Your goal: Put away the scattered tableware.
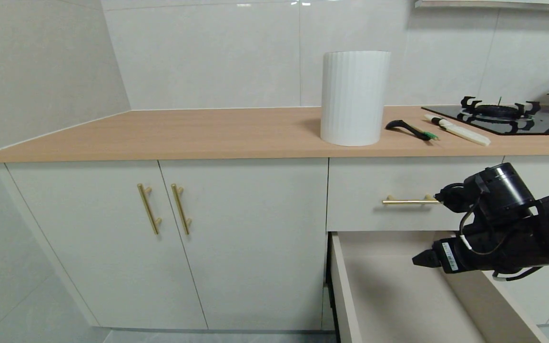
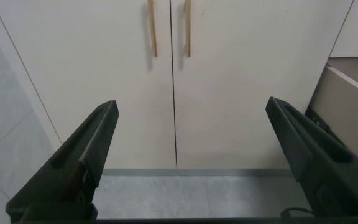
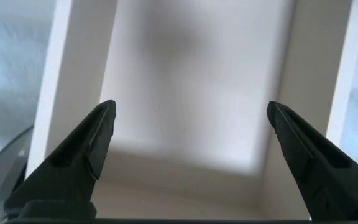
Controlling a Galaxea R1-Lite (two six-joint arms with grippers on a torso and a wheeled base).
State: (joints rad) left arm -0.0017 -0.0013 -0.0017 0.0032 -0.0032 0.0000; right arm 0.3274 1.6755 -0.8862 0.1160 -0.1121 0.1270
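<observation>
Right tool (image 1: 422, 259): jaws spread wide, nothing held. It hangs over the open drawer (image 1: 342, 286), pointing down into it.
Right tool, wrist view (image 3: 190, 109): the drawer's pale floor and side walls show between the two dark fingers (image 3: 92, 149).
Left tool (image 2: 191, 106): jaws spread wide, nothing held. It is held low and faces the cabinet doors (image 2: 241, 81). Their two brass handles (image 2: 152, 28) are straight ahead of it, well apart from it.
Black-handled utensil (image 1: 410, 128): lies on the bench (image 1: 184, 133), above the right tool and well apart from it. It has a green part at the end towards the hob.
Pale flat utensil (image 1: 460, 131): also on the bench, just beside the black-handled one and directly above the right tool. It lies along the edge of the hob (image 1: 503, 116).
White ribbed container (image 1: 354, 97): stands upright on the bench, up and to the left of the right tool, near the black-handled utensil but not touching it.
Closed drawer front (image 1: 365, 190): directly above the open drawer. One end of its brass bar handle (image 1: 410, 201) is hidden behind the right arm.
</observation>
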